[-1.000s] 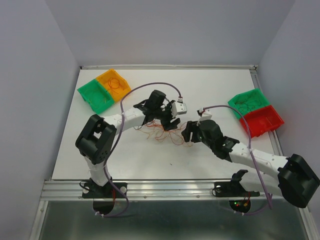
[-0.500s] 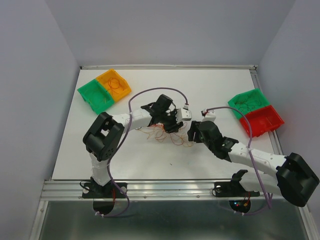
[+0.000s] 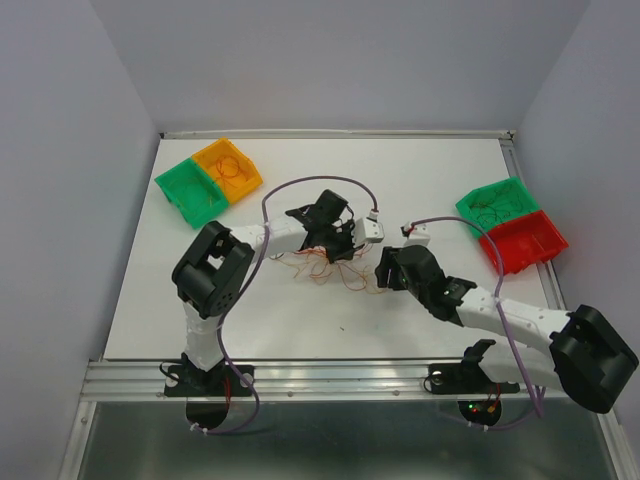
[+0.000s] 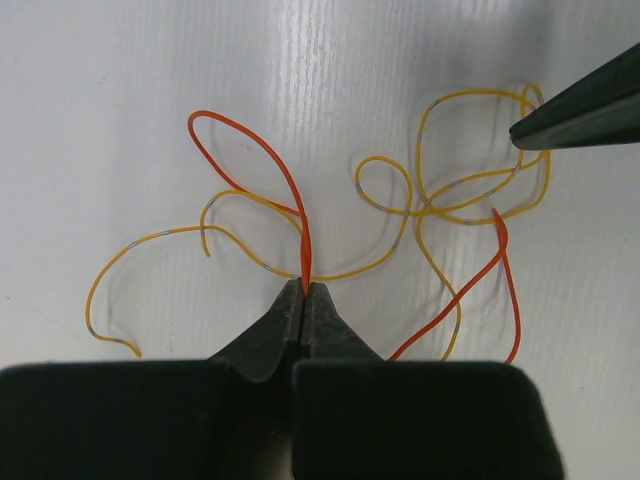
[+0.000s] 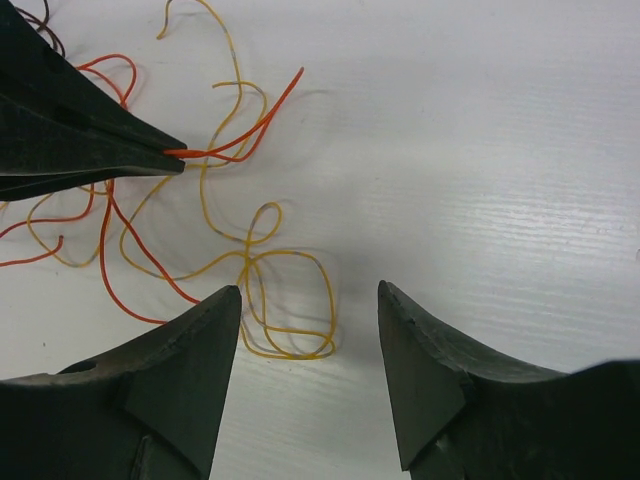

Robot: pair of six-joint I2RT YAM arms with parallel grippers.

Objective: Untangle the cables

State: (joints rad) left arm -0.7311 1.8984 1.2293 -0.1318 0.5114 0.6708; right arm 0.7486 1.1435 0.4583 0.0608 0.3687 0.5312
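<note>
A tangle of thin orange and yellow cables (image 3: pixel 330 270) lies mid-table. My left gripper (image 4: pixel 303 288) is shut on an orange cable (image 4: pixel 262 152) that loops up and left from its tips. Yellow cables (image 4: pixel 470 190) curl around it on the white surface. In the right wrist view the left gripper's shut tips (image 5: pixel 175 160) hold the orange cable (image 5: pixel 245 130) at upper left. My right gripper (image 5: pixel 310 290) stands open just above a coil of yellow cable (image 5: pixel 290 305), nothing between its fingers. From above, the left gripper (image 3: pixel 345 250) and right gripper (image 3: pixel 382 272) sit close together over the tangle.
Green bin (image 3: pixel 190 190) and orange bin (image 3: pixel 228 168) holding wires stand at the back left. A green bin (image 3: pixel 497 203) and a red bin (image 3: pixel 525 240) stand at the right edge. Purple arm cables (image 3: pixel 320 183) arch over the table.
The left gripper has moved down and nearer over the tangle. The right gripper has shifted slightly down, closer to the yellow coil.
</note>
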